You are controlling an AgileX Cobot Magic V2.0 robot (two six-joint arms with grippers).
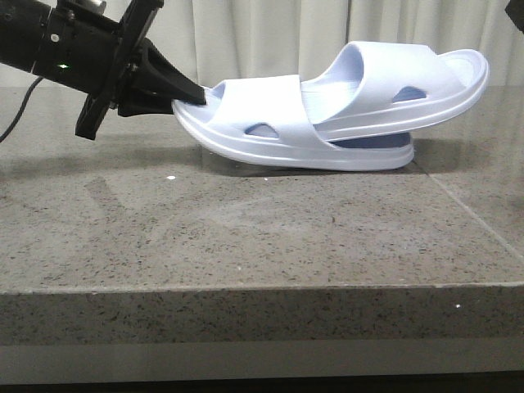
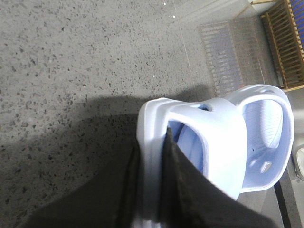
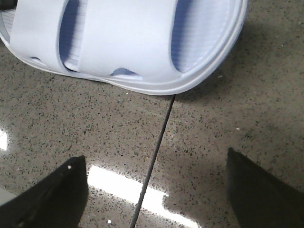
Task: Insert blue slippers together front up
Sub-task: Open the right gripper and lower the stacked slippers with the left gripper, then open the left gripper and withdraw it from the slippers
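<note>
On the table (image 1: 246, 246) the blue slippers (image 1: 327, 115) lie nested, long axis left-right; my left jaws pinch the lower one's rim, my right jaws hang open, apart.

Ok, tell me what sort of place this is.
Probably an indoor test bench: a speckled grey polished stone worktop, pale pleated curtains behind it, and a slatted wooden crate beside it. Only the pale lavender-blue foam slippers lie there.
</note>
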